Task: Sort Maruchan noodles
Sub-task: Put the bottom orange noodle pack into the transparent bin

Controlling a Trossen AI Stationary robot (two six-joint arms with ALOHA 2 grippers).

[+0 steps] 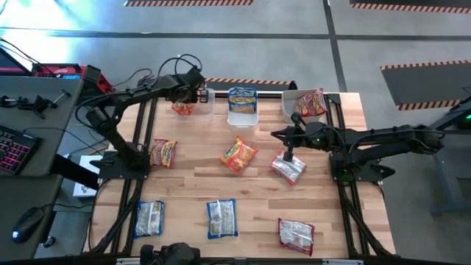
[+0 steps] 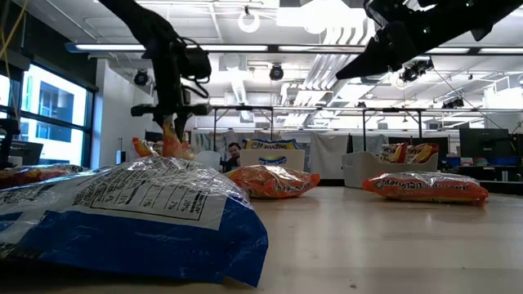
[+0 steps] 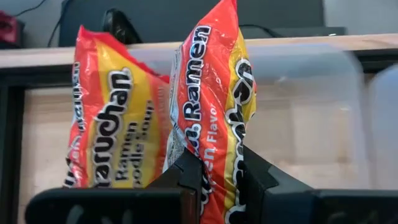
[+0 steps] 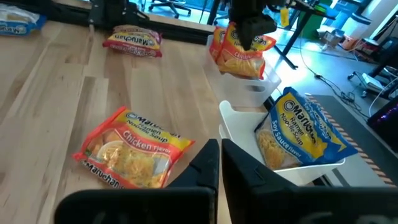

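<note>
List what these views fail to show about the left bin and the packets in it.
- Left bin, left wrist view: its floor hidden behind the left gripper.
- Held orange packet: lower end hidden between the jaws.
- High view: packet count in the bin too small, arm covers it.

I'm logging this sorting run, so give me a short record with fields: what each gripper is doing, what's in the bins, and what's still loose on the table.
left gripper: shut on an orange packet, held at the left bin
right gripper: shut, empty, above a red-and-white packet
middle bin: one blue packet
right bin: two red packets
loose packets: six on the table
</note>
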